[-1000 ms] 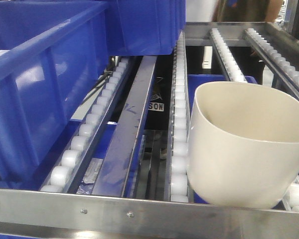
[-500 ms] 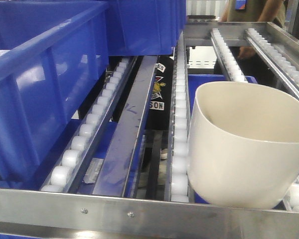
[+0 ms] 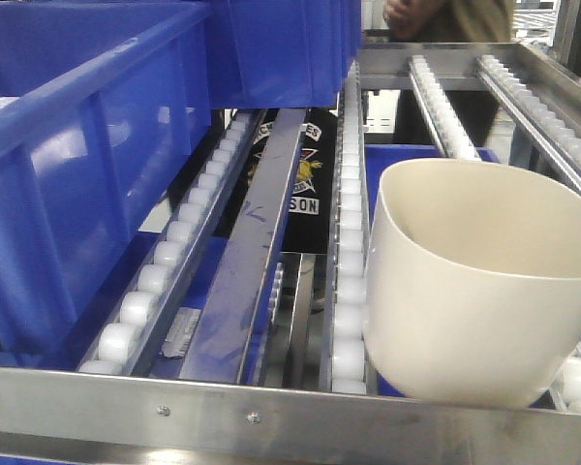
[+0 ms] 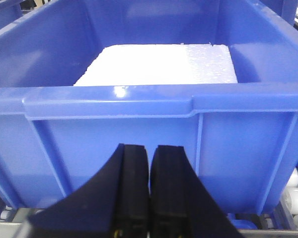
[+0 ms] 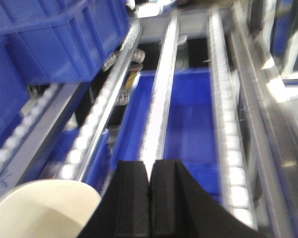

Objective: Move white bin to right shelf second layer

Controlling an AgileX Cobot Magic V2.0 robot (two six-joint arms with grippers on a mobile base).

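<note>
The white bin (image 3: 474,291) stands upright and empty on the right shelf second layer (image 3: 349,242), a sloped steel rack of white rollers, resting against the steel front lip (image 3: 271,412). In the right wrist view the bin's rim (image 5: 39,210) shows at the lower left, beside and apart from my right gripper (image 5: 149,166), which is shut on nothing above the roller rails. My left gripper (image 4: 150,148) is shut and empty, close in front of a blue crate's wall (image 4: 139,114). Neither gripper appears in the front view.
A large blue crate (image 3: 77,145) fills the left lane, with a white foam slab (image 4: 159,64) inside it. A second blue crate (image 3: 290,48) sits behind it. Another blue crate (image 5: 188,124) lies on the level below the rails. A person (image 3: 445,19) stands behind the rack.
The white bin has not moved. The person behind the rack has shifted, so different clothing shows through the rails.
</note>
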